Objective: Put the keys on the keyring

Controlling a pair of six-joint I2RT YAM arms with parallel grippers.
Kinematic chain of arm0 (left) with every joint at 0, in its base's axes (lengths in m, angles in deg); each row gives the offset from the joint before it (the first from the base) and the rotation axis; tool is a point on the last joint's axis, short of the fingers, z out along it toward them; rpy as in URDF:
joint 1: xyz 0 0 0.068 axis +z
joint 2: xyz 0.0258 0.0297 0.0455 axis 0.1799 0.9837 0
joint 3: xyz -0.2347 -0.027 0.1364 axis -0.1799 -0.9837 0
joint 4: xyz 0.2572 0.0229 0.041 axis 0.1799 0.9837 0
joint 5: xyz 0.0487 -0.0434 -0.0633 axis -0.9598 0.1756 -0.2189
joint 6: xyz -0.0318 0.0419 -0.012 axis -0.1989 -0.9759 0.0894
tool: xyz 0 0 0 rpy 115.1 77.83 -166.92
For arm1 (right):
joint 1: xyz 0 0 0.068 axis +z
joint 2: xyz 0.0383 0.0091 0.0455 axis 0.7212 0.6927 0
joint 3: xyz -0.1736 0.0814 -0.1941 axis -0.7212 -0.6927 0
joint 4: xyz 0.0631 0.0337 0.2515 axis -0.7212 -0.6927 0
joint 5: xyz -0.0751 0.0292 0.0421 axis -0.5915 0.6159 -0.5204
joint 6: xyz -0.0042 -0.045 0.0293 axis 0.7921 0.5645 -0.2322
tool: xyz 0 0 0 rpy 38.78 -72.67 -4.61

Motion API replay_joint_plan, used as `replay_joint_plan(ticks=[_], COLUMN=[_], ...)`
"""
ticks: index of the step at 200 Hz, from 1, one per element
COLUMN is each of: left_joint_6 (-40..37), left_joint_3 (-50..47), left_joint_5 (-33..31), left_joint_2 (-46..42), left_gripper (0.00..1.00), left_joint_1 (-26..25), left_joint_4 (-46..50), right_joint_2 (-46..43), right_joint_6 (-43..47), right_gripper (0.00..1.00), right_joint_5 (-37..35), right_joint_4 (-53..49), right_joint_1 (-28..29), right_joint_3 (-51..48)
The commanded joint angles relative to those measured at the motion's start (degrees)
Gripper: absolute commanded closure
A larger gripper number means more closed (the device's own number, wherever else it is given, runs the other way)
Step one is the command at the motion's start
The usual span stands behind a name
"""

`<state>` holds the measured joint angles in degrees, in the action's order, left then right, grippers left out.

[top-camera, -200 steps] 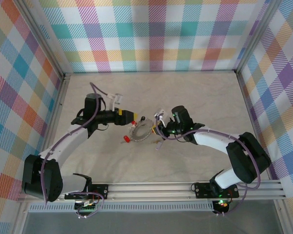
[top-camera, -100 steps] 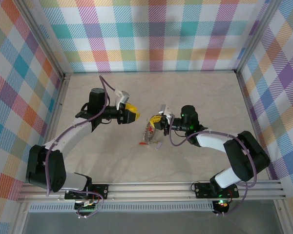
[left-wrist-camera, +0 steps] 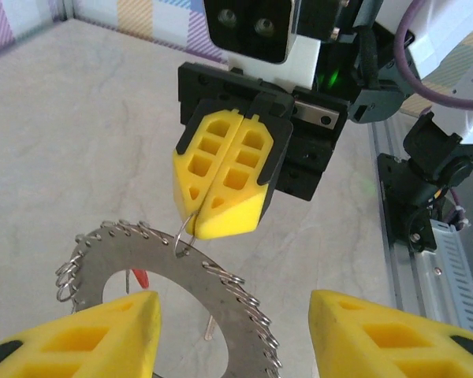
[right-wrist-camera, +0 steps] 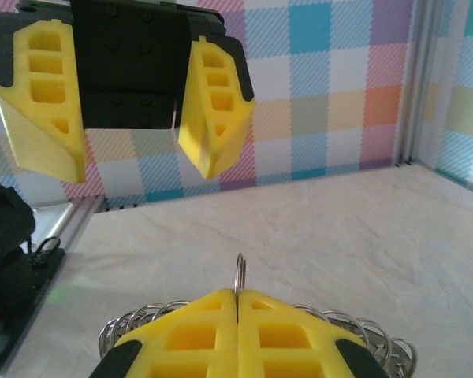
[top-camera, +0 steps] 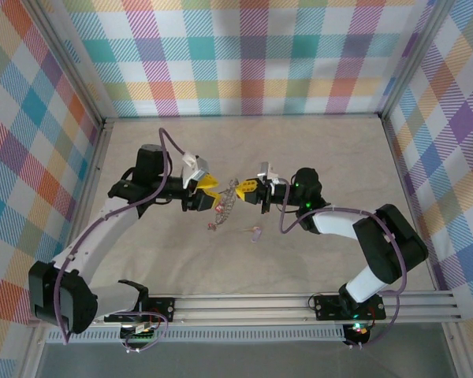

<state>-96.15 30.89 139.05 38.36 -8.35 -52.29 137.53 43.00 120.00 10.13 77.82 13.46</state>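
Note:
The keyring, a flat grey ring edged with small wire loops, hangs tilted between my two arms. My right gripper is shut on one small loop at its rim, and in the left wrist view its yellow fingers pinch that loop. My left gripper faces it, open, with a finger on each side of the ring and not touching it. A red key shows through the ring's middle. Below the ring, a pale lilac key lies on the table, and a small red key hangs from the ring.
Beige tabletop is enclosed by plaid walls, with a metal rail along the near edge. The left gripper's open fingers hang above in the right wrist view. Purple cables loop over both arms.
The right gripper has lifted the keyring off the table and tilted it up. The left wrist has turned, and its jaws stand narrower than a second ago.

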Motion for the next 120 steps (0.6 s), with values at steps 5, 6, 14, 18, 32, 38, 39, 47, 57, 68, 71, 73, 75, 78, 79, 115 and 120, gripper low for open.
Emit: replay_joint_plan(ticks=[5, 6, 14, 18, 32, 38, 39, 47, 57, 68, 71, 73, 75, 78, 79, 115, 120], left_joint_6=[-1.87, -1.94, -2.32, -2.5, -4.2, -4.95, -5.06, -5.91, -6.24, -6.69, -6.86, -6.92, -6.93, -7.0, -7.01, -7.18, -7.05], left_joint_3=[0.22, 0.27, 0.6, 0.79, 1.36, 1.42, 1.4, 1.27, 1.03, 0.63, 0.61, 0.54, 0.5, 0.43, 0.46, 0.16, 0.14], left_joint_5=[-0.68, -0.64, -0.44, -0.51, -0.52, -0.4, -0.33, -0.02, 0.95, 1.17, 1.09, 1.01, 0.99, 0.93, 0.86, -0.5, -0.47], left_joint_2=[-2.52, -2.56, -2.73, -2.74, -2.38, -2.19, -2.17, -2.07, -2.19, -2.67, -2.78, -2.88, -2.92, -3.08, -3.1, -4.65, -4.95], left_gripper=[0.47, 0.47, 0.47, 0.47, 0.49, 0.5, 0.5, 0.51, 0.51, 0.52, 0.52, 0.52, 0.52, 0.52, 0.52, 0.65, 0.67], left_joint_1=[-0.62, -0.62, -0.75, -0.83, -1.63, -2.03, -2.12, -2.49, -2.63, -2.87, -2.94, -3.02, -3.06, -3.15, -3.16, -3.16, -3.1], left_joint_4=[-1.23, -1.19, -0.78, -0.31, 1.86, 2.42, 2.52, 3.05, 3.26, 3.4, 3.68, 3.75, 3.78, 3.92, 3.98, 4.16, 4.07], right_joint_2=[-1.88, -1.88, -1.8, -1.71, -1.53, -1.53, -1.57, -1.74, -1.96, -2.27, -2.32, -2.37, -2.47, -2.54, -2.65, -4.15, -4.23], right_joint_6=[-1.68, -1.68, -1.89, -1.91, -1.85, -1.92, -1.89, -1.94, -2.03, -2.1, -2.11, -2.12, -2.07, -2.04, -1.99, -0.15, -0.12], right_gripper=[1.0, 1.0, 1.0, 1.0, 1.0, 1.0, 1.0, 1.0, 1.0, 1.0, 1.0, 1.0, 1.0, 1.0, 1.0, 1.0, 1.0], right_joint_5=[4.91, 4.88, 4.51, 4.54, 4.95, 5.18, 5.15, 5.13, 4.85, 4.75, 4.76, 4.71, 4.75, 4.83, 4.84, 4.75, 4.76], right_joint_4=[5.48, 5.52, 5.57, 5.56, 5.48, 5.33, 5.36, 5.23, 5.21, 4.93, 4.7, 4.51, 4.26, 3.9, 3.76, 0.16, -0.17], right_joint_1=[1.5, 1.57, 2.1, 2.34, 3.19, 3.55, 3.66, 4.15, 4.67, 5.16, 5.29, 5.33, 5.4, 5.59, 5.6, 7.05, 7.18], right_joint_3=[2.39, 2.42, 2.68, 2.92, 3.81, 4.18, 4.24, 4.62, 4.95, 5.3, 5.47, 5.58, 5.67, 5.84, 5.91, 6.66, 6.81])
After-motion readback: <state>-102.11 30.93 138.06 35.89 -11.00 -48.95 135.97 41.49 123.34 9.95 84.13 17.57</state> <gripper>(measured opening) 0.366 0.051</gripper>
